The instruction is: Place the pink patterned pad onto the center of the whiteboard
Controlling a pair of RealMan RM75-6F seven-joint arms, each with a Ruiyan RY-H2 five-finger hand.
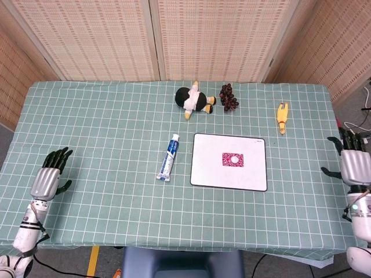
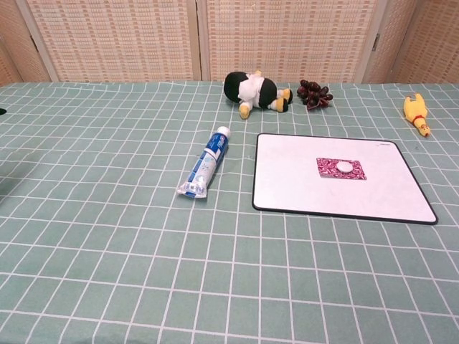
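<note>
The pink patterned pad (image 1: 233, 159) (image 2: 341, 168), with a white round spot on top, lies flat near the middle of the whiteboard (image 1: 208, 174) (image 2: 294, 186). My right hand (image 1: 351, 163) is far off at the table's right edge, fingers apart and holding nothing; the chest view does not show it. My left hand (image 1: 48, 176) rests at the table's left edge, fingers spread and empty, also only in the head view.
A toothpaste tube (image 1: 168, 157) (image 2: 205, 163) lies left of the board. Behind the board are a black-and-white plush toy (image 1: 193, 100) (image 2: 254, 90) and a bunch of dark grapes (image 1: 228, 97) (image 2: 314, 93). A yellow rubber chicken (image 1: 282, 117) (image 2: 416, 113) lies at the back right.
</note>
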